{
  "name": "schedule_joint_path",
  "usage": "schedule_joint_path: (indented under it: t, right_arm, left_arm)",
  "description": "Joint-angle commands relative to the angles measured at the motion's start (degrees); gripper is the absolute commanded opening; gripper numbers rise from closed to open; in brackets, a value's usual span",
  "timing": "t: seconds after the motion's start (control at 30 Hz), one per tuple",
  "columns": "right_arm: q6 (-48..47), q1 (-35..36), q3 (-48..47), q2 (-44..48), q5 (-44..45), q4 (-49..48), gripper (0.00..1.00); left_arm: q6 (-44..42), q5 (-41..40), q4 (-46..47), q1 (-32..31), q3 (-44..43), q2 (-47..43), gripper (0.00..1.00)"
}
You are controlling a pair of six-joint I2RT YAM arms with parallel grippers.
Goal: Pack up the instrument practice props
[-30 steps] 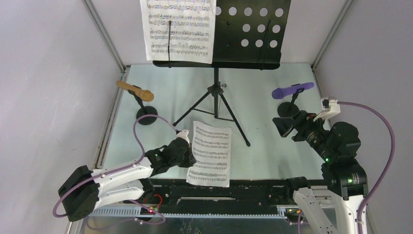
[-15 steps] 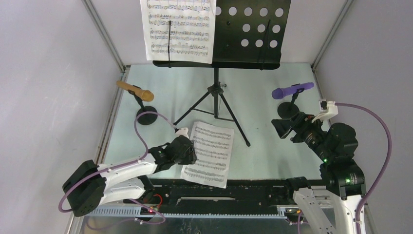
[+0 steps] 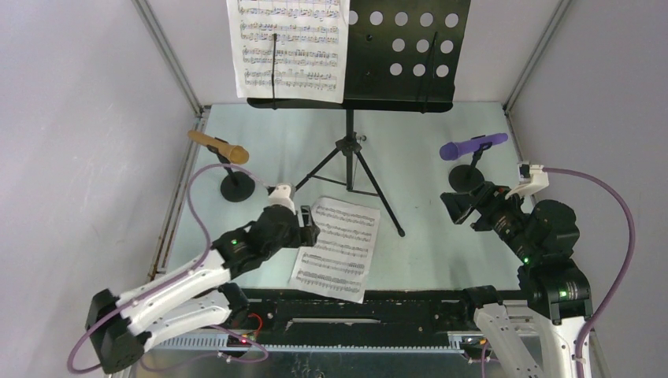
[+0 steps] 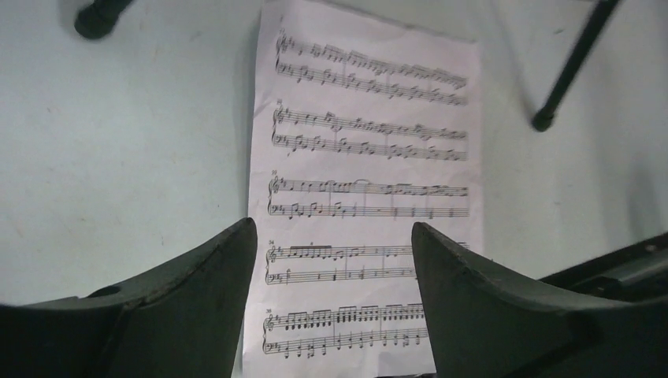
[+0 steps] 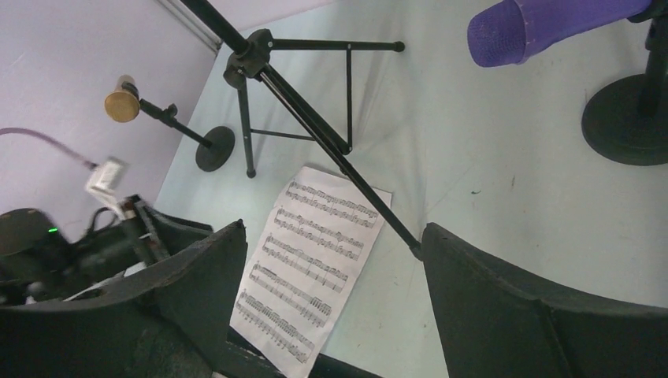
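Our left gripper (image 4: 332, 228), spread over the flat page (image 4: 362, 157), may just slide or crumple it; right gripper (image 5: 332, 230) spread too.

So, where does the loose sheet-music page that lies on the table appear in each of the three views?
Top external: the loose page lies low in the centre, in front of the stand.
Left wrist: it fills the middle, from near the top down to the bottom edge.
Right wrist: it is at lower centre-left.
Shared landmark: the tripod leg, whose foot rests just right of the page's upper part.
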State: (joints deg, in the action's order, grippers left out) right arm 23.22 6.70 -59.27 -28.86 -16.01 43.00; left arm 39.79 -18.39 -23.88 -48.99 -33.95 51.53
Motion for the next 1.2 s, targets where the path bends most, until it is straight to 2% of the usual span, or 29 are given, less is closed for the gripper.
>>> schedule_joint_path:
  t: [0.0, 0.17, 0.3, 0.5, 0.7, 0.83, 0.93, 1.03, 1.17]
  right_arm:
    - [-1.52, -0.30, -0.19, 0.94, 1.48, -0.53, 0.89]
    - [-0.44, -0.37, -0.21, 0.51, 0.62, -2.48, 0.91]
    - [1.34, -0.32, -0.28, -1.25, -4.04, -4.13, 0.90]
    - [2.99, -0.28, -0.26, -3.14, -17.47, -10.93, 0.90]
    - [3.32, 1.46, -3.09, -5.85, -20.01, -12.69, 0.90]
    - [1.93, 5.77, -5.48, -7.96, -16.76, -12.41, 0.89]
    - [-0.94, 12.98, -9.50, -11.03, -8.60, -10.12, 0.88]
    - [-2.88, 23.48, -13.12, -14.83, -0.30, -9.03, 0.88]
    - [-4.13, 33.38, -18.90, -20.02, 6.81, -9.58, 0.88]
  left_arm:
    - [-4.10, -0.14, -4.95, -0.32, -4.35, -9.38, 0.79]
    - [-7.40, -0.52, -10.32, -3.40, -10.71, -17.60, 0.79]
    - [-11.15, -3.69, -15.03, -4.11, -21.00, -20.39, 0.79]
    - [-19.77, -3.31, -16.63, -4.10, -37.10, -16.78, 0.74]
    - [-28.99, -5.42, -17.15, -4.14, -53.26, -8.40, 0.74]
    - [-33.50, -4.70, -13.80, -4.14, -60.73, -3.94, 0.74]
    - [-35.90, -4.95, -13.54, -3.10, -67.31, 0.68, 0.74]
    - [-35.37, 0.36, -13.85, 1.50, -73.33, 5.77, 0.73]
    - [-34.66, 5.61, -15.84, 7.35, -81.58, 11.94, 0.74]
